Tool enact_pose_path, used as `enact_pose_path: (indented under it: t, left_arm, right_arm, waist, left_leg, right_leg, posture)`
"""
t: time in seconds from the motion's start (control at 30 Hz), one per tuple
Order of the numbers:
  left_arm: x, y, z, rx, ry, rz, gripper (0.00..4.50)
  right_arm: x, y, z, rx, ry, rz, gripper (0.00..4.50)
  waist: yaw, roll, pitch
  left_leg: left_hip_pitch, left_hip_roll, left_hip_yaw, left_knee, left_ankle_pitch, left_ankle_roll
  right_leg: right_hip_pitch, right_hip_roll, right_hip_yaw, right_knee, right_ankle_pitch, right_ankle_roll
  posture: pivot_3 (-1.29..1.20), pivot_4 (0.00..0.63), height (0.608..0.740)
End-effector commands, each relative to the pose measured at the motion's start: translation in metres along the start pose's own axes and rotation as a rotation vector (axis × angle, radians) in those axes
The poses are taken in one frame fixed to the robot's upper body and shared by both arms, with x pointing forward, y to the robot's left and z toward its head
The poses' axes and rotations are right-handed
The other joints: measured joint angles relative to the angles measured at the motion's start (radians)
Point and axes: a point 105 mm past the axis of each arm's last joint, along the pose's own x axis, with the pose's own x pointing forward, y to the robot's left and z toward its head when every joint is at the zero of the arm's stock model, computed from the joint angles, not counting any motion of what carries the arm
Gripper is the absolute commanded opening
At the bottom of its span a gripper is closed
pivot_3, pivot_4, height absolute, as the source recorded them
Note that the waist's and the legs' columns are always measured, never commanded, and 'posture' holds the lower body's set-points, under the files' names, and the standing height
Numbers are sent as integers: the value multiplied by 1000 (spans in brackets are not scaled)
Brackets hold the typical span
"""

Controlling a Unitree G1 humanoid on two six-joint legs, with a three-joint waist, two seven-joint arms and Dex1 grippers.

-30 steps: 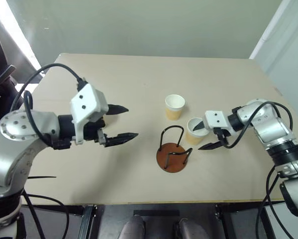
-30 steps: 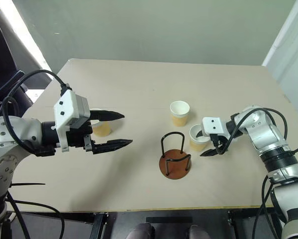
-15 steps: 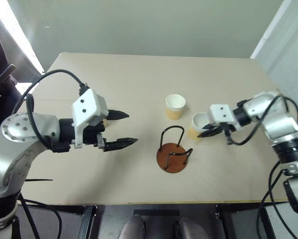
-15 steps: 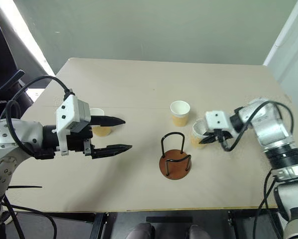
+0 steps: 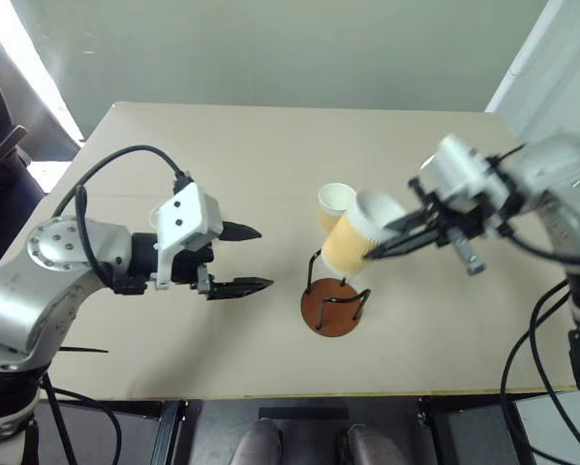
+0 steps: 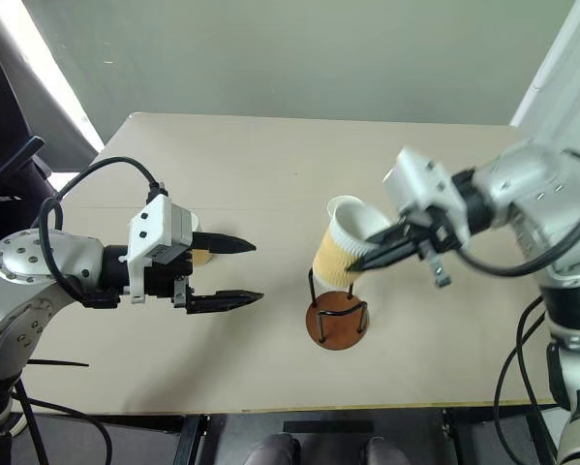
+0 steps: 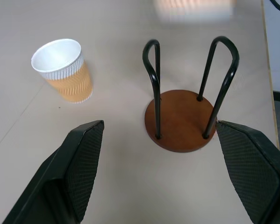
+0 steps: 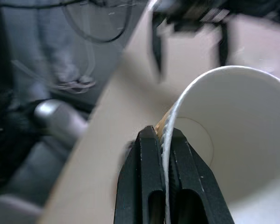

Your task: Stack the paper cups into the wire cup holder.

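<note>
The right claw (image 6: pixel 375 254), pinched shut on the wall of a tilted paper cup (image 6: pixel 341 249), holds it above the wire cup holder (image 6: pixel 337 312), while the left claw (image 6: pixel 233 274) gapes empty.

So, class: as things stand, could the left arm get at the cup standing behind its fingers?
Probably yes: the left gripper is open, and that paper cup stands right behind its fingers on bare table, nothing between.
</note>
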Motion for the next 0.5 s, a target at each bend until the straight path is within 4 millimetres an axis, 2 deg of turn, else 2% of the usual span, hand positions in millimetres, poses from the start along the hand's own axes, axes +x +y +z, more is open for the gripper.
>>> enact_pose_path:
  t: [0.03, 0.27, 0.4, 0.5]
  left_arm:
    - [-4, 0, 6, 51, 4, 18, 4085]
    - [-5, -1, 6, 47, 13, 32, 4085]
    - [-6, -2, 6, 45, 16, 39, 4085]
    - [-8, -1, 5, 43, 23, 49, 4085]
  right_arm:
    - [2, 4, 4, -47, 19, -2, 19]
    - [9, -2, -10, -57, 72, -21, 19]
    - [9, 0, -13, -62, 90, 8, 842]
    - [5, -5, -14, -72, 106, -12, 1907]
  waist:
    - [0, 0, 0]
    - [-1, 0, 0]
    - [-1, 0, 0]
    - [-2, 0, 0]
  left_leg:
    - [0, 0, 0, 0, 0, 0]
    - [0, 1, 0, 0, 0, 0]
    - [0, 1, -1, 0, 0, 0]
    - [0, 1, -1, 0, 0, 0]
  right_leg:
    - [0, 0, 0, 0, 0, 0]
    - [0, 0, 0, 0, 0, 0]
    - [0, 0, -1, 0, 0, 0]
    - [0, 0, -1, 0, 0, 0]
  posture:
    - [0, 150, 740]
    - [0, 150, 740]
    - [0, 150, 740]
    - [0, 150, 740]
